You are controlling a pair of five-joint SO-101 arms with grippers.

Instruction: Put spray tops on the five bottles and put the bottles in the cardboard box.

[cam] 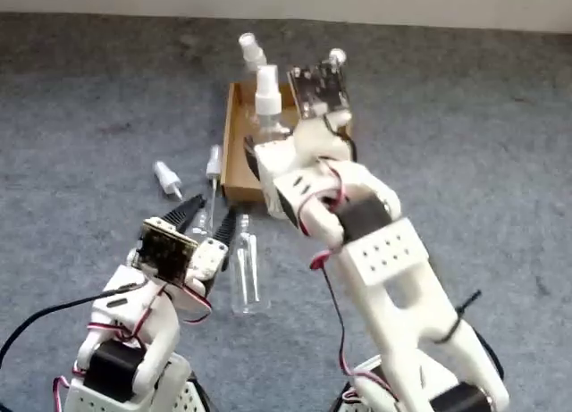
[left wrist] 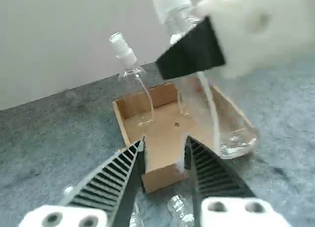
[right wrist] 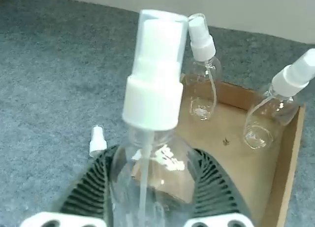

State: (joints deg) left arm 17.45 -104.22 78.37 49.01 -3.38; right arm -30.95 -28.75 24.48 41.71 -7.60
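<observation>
I'm holding the right gripper (right wrist: 151,160) clenched on a capped bottle (right wrist: 150,128) over the cardboard box (cam: 231,148), gripping the body so that, I judge, the spray top stays free. The box is carrying 2 capped bottles (right wrist: 203,84) toward its far edge. The left gripper (cam: 219,206) is hanging released above an uncapped bottle (cam: 246,267) lying on the carpet (cam: 89,117) before the box's near edge, with 2 loose spray tops (cam: 166,177) waiting nearby.

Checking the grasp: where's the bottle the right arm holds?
High view, upper middle: the bottle sits in the right gripper, above the cardboard box, near two capped bottles standing inside.
</observation>
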